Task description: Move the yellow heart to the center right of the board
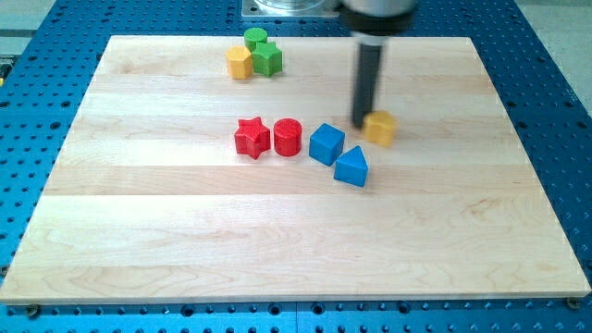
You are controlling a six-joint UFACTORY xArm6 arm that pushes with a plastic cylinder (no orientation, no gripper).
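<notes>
The yellow heart (380, 128) lies on the wooden board (296, 240), a little right of the middle. My tip (360, 124) stands against its left side, touching or nearly touching it. The dark rod rises from there to the view's top. A blue cube (326, 143) and a blue triangle (351, 167) lie just left of and below the heart.
A red star (252, 137) and a red cylinder (288, 137) sit side by side left of the blue cube. At the view's top left a yellow hexagon (240, 63), a green cylinder (255, 39) and a green star-like block (268, 59) cluster together.
</notes>
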